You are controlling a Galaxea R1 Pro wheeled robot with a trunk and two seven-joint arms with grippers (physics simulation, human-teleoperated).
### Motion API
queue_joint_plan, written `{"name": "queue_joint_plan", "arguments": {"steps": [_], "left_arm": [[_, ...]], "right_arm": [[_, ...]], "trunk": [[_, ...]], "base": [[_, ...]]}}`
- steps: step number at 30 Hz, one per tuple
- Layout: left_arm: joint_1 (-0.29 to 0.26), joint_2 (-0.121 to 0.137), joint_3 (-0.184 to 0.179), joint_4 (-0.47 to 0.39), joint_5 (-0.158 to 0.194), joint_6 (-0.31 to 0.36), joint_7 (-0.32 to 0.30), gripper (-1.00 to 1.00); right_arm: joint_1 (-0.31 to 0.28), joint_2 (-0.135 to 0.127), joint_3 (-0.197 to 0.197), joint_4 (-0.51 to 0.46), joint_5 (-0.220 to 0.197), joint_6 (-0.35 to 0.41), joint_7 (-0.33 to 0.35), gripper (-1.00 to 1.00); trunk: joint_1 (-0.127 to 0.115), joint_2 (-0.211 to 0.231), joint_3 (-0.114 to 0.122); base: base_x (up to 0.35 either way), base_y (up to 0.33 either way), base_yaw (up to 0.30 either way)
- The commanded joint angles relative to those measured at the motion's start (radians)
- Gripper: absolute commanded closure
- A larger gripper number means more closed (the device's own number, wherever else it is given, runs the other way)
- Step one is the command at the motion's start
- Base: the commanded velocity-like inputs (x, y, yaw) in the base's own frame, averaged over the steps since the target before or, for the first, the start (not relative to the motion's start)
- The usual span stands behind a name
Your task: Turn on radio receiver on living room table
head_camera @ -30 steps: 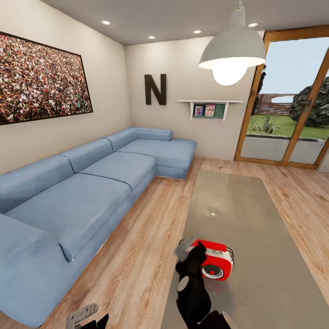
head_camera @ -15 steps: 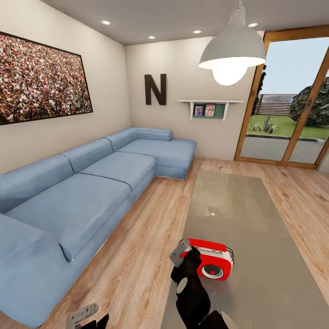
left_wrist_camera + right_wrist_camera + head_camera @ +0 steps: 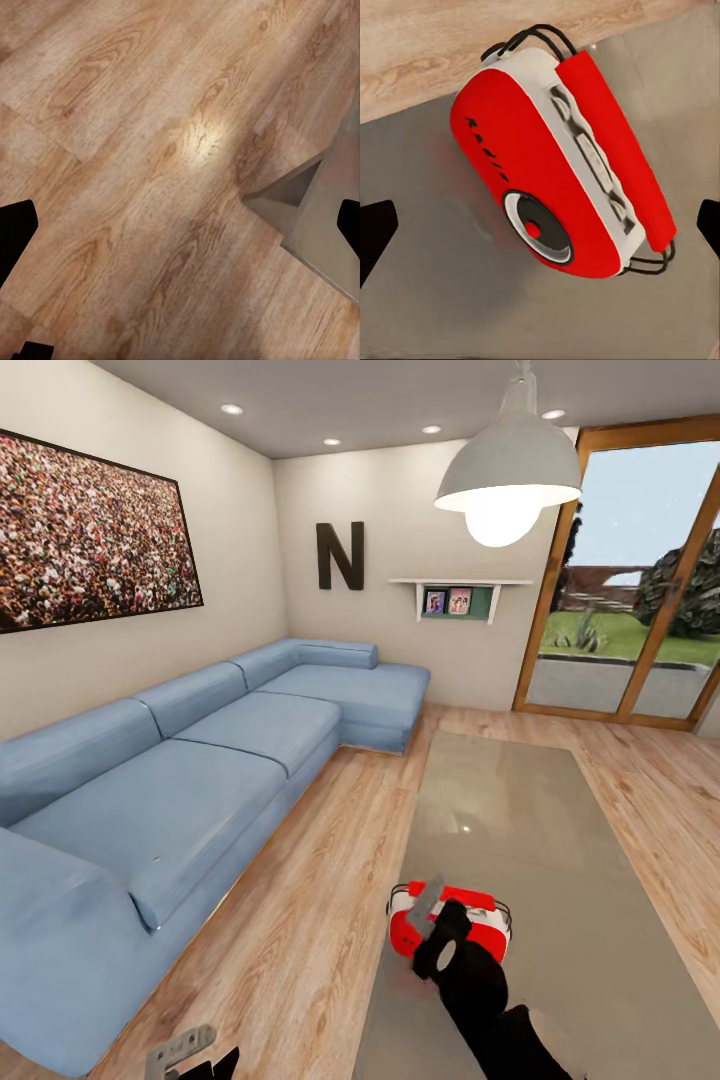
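so the radio receiver (image 3: pixel 470 923) sits upright near the table's (image 3: pixel 560 840) sofa-side edge, and the right gripper (image 3: pixel 432 908) hangs right over its front with fingers spread wide, grasping nothing, probably lined up to poke the power switch, left gripper (image 3: pixel 180 1048) idling, also splayed, over the floor (image 3: pixel 150 165)

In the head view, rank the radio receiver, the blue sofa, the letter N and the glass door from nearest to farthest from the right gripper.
1. radio receiver, right at the right gripper, on the table.
2. blue sofa, to its left across the floor.
3-4. letter N on the far wall and glass door far right: too close to call.
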Motion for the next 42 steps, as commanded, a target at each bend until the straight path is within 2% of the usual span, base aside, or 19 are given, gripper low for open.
{"name": "queue_joint_plan", "arguments": {"steps": [1,5,10,16,27,31,34,37,39,42], "left_arm": [[0.000,0.000,0.000,0.000,0.000,0.000,0.000,-1.00],[0.000,-0.001,-0.001,0.000,0.000,0.000,0.000,-1.00],[0.000,-0.003,-0.001,0.001,0.000,0.000,0.000,-1.00],[0.000,-0.003,-0.001,0.002,0.000,0.000,0.000,-1.00],[0.000,-0.003,-0.002,0.002,0.000,0.000,0.000,-1.00],[0.000,-0.003,-0.002,0.002,0.000,0.000,0.000,-1.00],[0.000,-0.003,-0.002,0.002,0.000,0.000,0.000,-1.00],[0.000,-0.003,-0.003,0.002,0.000,0.000,0.000,-1.00],[0.000,-0.003,-0.003,0.002,0.000,0.000,0.000,-1.00],[0.000,-0.003,-0.003,0.002,0.000,0.000,0.000,-1.00]], "right_arm": [[-0.011,-0.007,-0.003,0.000,0.014,-0.010,0.039,-1.00],[-0.027,-0.018,-0.056,0.002,0.081,-0.112,0.115,-1.00],[-0.030,-0.019,-0.076,0.004,0.143,-0.141,0.118,-1.00],[-0.030,-0.018,-0.097,0.004,0.153,-0.143,0.110,-1.00],[-0.030,-0.019,-0.101,0.004,0.184,-0.153,0.121,-1.00],[-0.031,-0.019,-0.134,0.004,0.189,-0.178,0.132,-1.00],[-0.048,-0.019,-0.144,0.005,0.189,-0.183,0.199,-1.00],[-0.079,-0.019,-0.146,0.005,0.189,-0.185,0.317,-1.00],[-0.099,-0.019,-0.147,0.006,0.190,-0.185,0.367,-1.00],[-0.120,-0.020,-0.151,0.010,0.191,-0.185,0.398,-1.00]], "trunk": [[0.000,0.000,0.000],[0.000,0.000,0.000],[0.000,0.000,0.000],[0.000,0.000,0.000],[0.000,0.000,0.000],[0.000,0.000,0.000],[0.000,0.000,0.000],[0.000,0.000,0.000],[0.000,0.000,0.000],[0.000,0.000,0.000]], "base": [[0.000,0.000,0.000],[0.000,0.000,0.000],[0.000,0.000,0.000],[0.000,0.000,0.000],[0.000,0.000,0.000],[0.000,0.000,0.000],[0.000,0.000,0.000],[0.000,0.000,0.000],[0.000,0.000,0.000],[0.000,0.000,0.000]]}}
